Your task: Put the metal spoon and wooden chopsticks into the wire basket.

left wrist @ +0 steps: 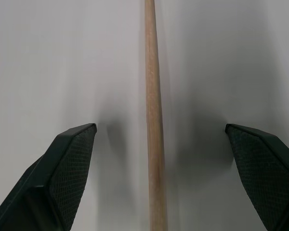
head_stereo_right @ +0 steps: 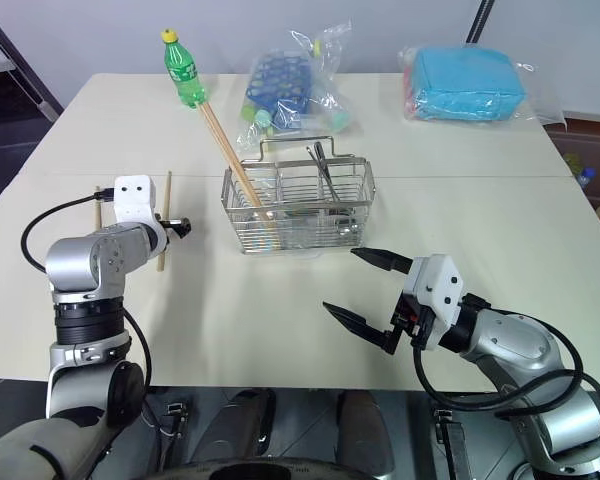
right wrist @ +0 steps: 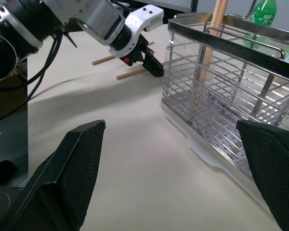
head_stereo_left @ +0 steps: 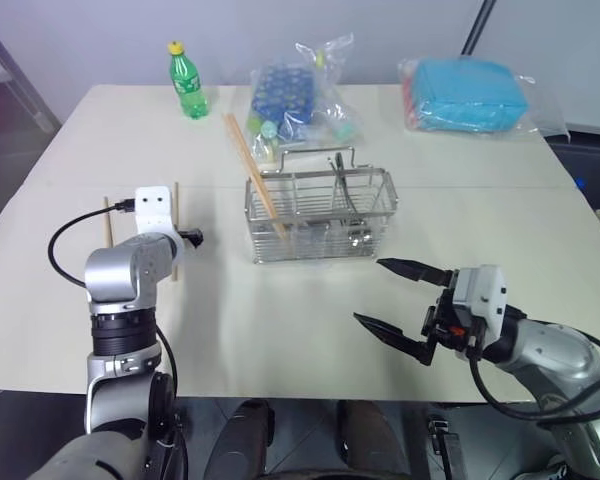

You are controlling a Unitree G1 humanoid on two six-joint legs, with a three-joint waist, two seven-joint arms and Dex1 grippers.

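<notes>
Head views, basket: the basket stands mid-table. Two chopsticks lean out of its left compartment and the spoon stands in the right-hand one, so I judge those parts done.

Head views, loose sticks: two more sticks lie flat on the table to the left, well apart from the basket. One stick runs under my left gripper; the other stick lies beyond my arm.

Head views, right gripper: my right gripper hovers near the basket's front right corner, fingers spread wide and holding nothing.

Head views, risk: the standing chopsticks lean far out. If an arm brushes them on the way in, they could tip out.

Left wrist view, grip: my fingers stand wide apart, one on each side of the stick, and touch nothing.

Left wrist view, risk: the stick is thin, round and flat on the table. If I close too high the pads will miss it; if too low the tips will jam on the table. An uneven close could roll it aside.

Right wrist view, clearance: my right fingers frame the basket's wire wall, with my left gripper over the sticks beyond.

Right wrist view, risk: drifting forward, I could nudge the basket and shift the drop target.
</notes>
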